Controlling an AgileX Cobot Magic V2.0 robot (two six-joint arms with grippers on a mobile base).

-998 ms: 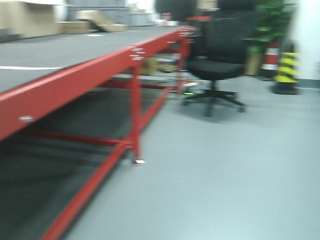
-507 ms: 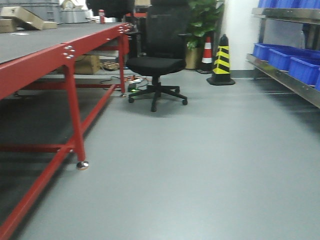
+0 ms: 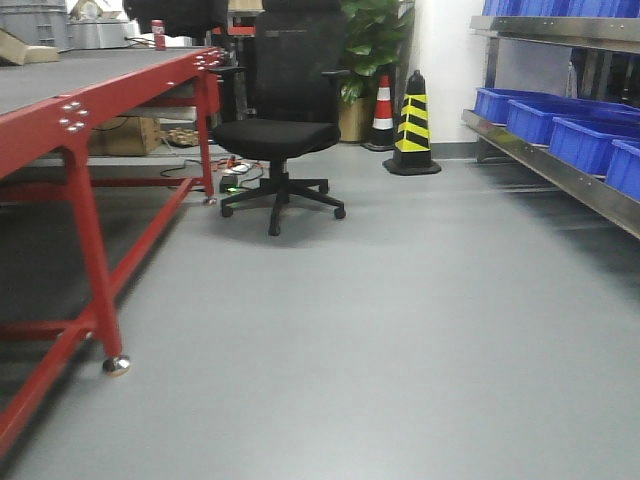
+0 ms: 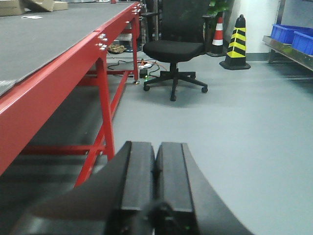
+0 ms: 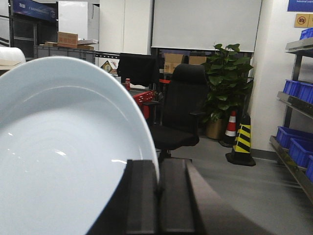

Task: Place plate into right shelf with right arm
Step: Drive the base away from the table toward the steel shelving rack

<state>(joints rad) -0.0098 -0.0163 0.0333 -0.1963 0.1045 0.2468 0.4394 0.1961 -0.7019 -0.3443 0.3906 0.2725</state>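
I had the right pincer (image 5: 157, 169) pinching the plate (image 5: 63, 147) by its rim; the shelf (image 3: 560, 172) lay well off to its right. My left pincer (image 4: 156, 166) sat pressed together, empty.

Grey floor (image 3: 400, 350) fills the lower frame — red-framed table (image 3: 80, 110) at left, black office chair (image 3: 280, 130), striped cone (image 3: 412, 125) and plant (image 3: 375, 40) at upper centre by the white wall (image 3: 445, 60).

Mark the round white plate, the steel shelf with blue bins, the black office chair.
Round white plate (image 5: 63, 156), right wrist view, inner face.
Steel shelf with blue bins (image 3: 530, 157), front view, lower beam.
Black office chair (image 3: 275, 138), front view, seat.
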